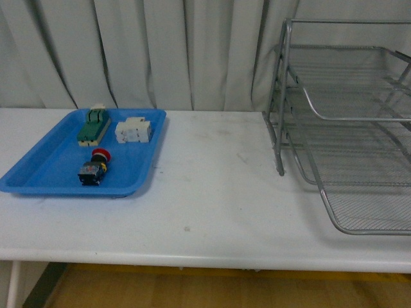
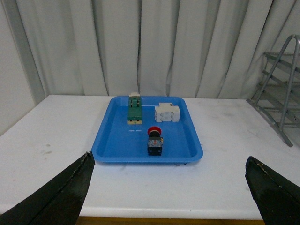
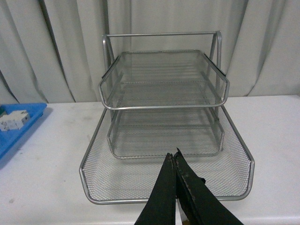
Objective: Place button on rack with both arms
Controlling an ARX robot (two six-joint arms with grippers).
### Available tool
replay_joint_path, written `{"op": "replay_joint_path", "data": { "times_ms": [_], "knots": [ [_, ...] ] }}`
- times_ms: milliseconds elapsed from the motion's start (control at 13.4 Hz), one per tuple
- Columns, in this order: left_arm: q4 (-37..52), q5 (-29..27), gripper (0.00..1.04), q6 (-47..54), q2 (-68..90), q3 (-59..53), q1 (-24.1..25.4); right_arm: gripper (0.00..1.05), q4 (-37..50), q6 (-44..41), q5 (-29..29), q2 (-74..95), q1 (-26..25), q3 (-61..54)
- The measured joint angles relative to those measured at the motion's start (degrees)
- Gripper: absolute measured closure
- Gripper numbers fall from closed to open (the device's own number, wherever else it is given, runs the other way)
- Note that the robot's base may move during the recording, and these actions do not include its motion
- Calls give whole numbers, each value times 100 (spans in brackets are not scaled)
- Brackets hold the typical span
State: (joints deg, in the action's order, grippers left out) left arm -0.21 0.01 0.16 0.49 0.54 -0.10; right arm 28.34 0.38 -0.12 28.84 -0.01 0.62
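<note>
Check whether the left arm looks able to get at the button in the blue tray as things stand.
Probably yes. The left claw is open and faces the button, which lies in the blue tray apart from the green block and white block; nothing stands between.

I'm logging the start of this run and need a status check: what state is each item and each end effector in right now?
blue tray: flat on the table, holding three parts.
button: lying on its side in the blue tray, not gripped.
green-and-cream block: lying in the blue tray.
white block: resting in the blue tray.
rack: upright, visible tiers empty.
left end effector: open, empty.
right end effector: shut, empty.
</note>
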Motion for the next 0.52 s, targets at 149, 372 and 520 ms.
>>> {"op": "replay_joint_path", "data": {
  "times_ms": [149,372,520],
  "knots": [
    [-2,-2,7,0,0,0,0,103,-295,0,0,-350,0,0],
    [-2,-2,7,0,0,0,0,103,-754,0,0,-813,0,-2],
    [-2,-2,7,0,0,0,0,103,-1078,-2,0,-1128,0,-2]
  ]
}}
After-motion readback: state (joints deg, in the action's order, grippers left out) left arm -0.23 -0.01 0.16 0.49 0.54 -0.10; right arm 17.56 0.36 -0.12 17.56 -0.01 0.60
